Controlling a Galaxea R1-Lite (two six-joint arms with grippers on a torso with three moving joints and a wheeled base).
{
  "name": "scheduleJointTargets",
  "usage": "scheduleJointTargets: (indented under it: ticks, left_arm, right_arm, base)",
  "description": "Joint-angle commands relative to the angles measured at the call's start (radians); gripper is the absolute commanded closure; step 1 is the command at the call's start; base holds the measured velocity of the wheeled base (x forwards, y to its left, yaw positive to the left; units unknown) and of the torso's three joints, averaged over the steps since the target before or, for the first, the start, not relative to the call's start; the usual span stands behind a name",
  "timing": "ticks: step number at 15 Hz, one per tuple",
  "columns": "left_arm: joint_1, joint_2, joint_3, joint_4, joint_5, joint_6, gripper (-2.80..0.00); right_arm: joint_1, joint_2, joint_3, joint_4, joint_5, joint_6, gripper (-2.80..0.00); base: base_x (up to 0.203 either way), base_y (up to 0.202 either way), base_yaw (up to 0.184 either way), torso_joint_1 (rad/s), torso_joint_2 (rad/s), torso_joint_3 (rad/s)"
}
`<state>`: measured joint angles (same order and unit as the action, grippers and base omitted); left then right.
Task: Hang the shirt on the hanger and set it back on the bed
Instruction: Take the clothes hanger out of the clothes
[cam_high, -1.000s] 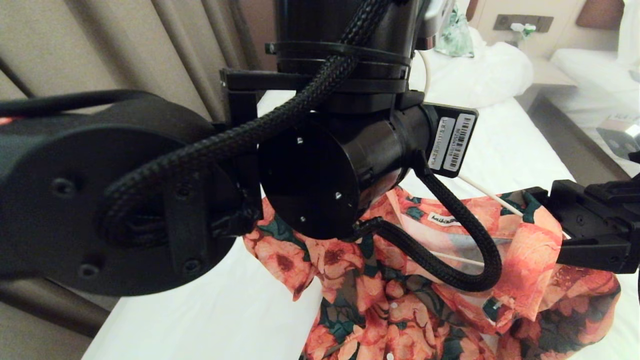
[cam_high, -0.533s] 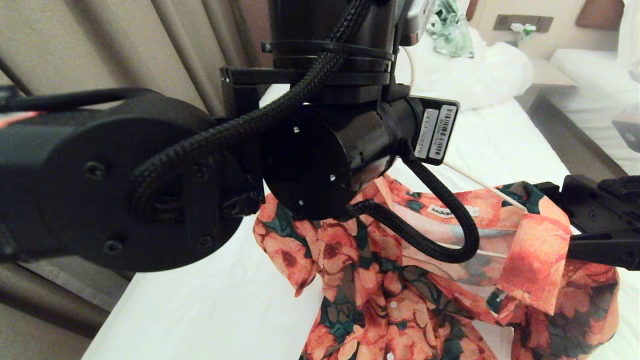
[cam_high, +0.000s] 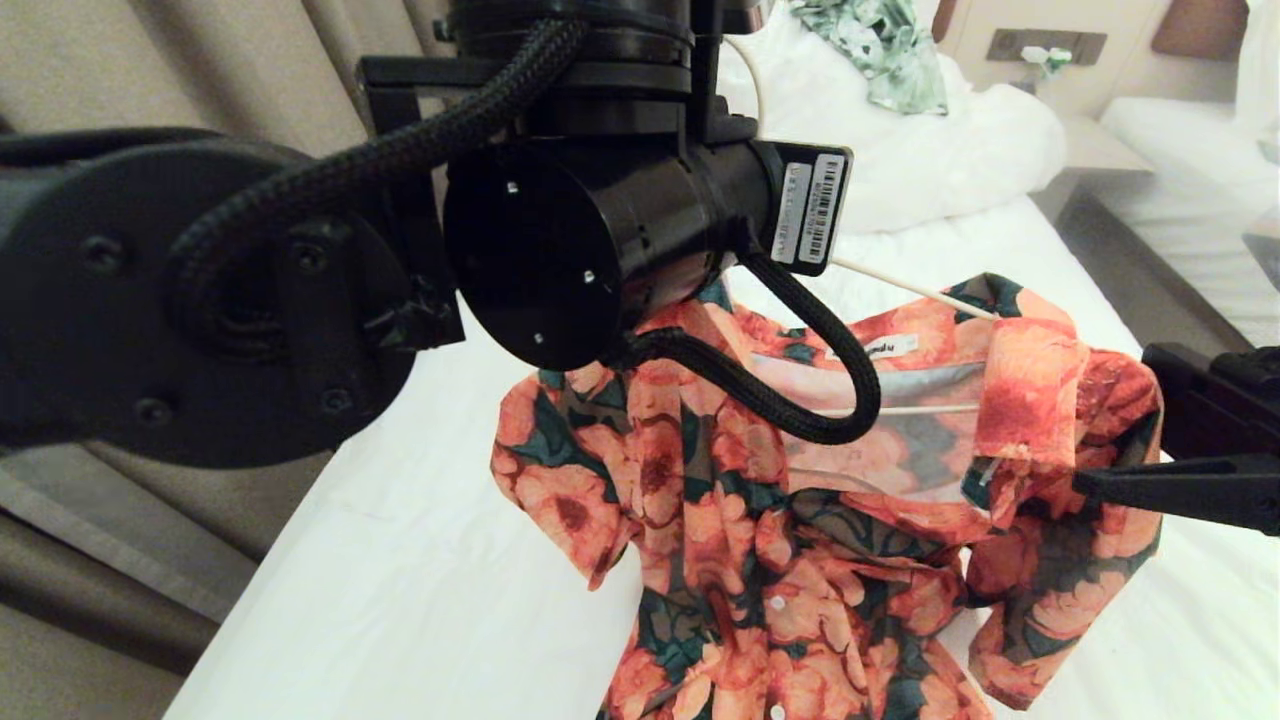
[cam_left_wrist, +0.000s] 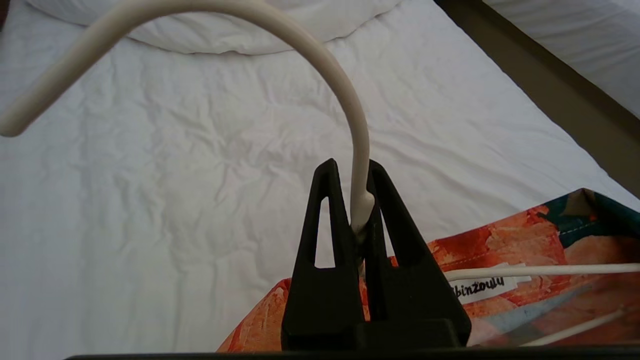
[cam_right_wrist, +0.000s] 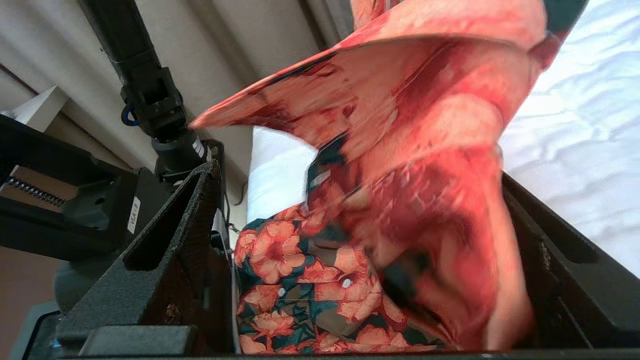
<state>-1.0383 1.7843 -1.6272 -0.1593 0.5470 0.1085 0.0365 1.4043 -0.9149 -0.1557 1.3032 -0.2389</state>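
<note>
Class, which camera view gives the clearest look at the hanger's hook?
The left wrist view: the hook curves up in full from the left pincer, shut on its stem. The head view shows only thin stretches of the hanger above the shirt. The right wrist view shows no hanger.

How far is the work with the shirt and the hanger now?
Mostly done: the shirt already hangs on the hanger. In hand: the left tool is shut on the hanger's neck, holding it above the bed; the open right tool surrounds one shoulder. Left: set it on the bed.
</note>
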Motion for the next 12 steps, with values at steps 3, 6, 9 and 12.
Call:
scheduleJointTargets:
  ticks: [3, 6, 9, 12]
  left_arm:
    - [0.006, -0.02, 0.013, 0.001, 0.004, 0.0, 0.0]
    - [0.006, -0.022, 0.026, 0.0, 0.005, 0.0, 0.0]
    - [0.012, -0.017, 0.036, -0.006, 0.005, 0.0, 0.0]
    - [0.012, -0.019, 0.053, -0.008, 0.007, -0.001, 0.0]
  right_arm:
    - [-0.099, -0.02, -0.019, -0.003, 0.014, 0.0, -2.8]
    - [-0.233, -0.029, -0.051, -0.002, 0.096, 0.0, -2.8]
    - [-0.265, -0.068, -0.058, 0.002, 0.151, 0.001, -2.8]
    - [-0.311, -0.089, -0.068, 0.001, 0.157, 0.032, -2.8]
  base:
    - [0.0, 0.0, 0.0, 0.0, 0.0, 0.0]
    - [0.0, 0.0, 0.0, 0.0, 0.0, 0.0]
    - [0.0, 0.0, 0.0, 0.0, 0.0, 0.0]
    - [0.0, 0.0, 0.0, 0.0, 0.0, 0.0]
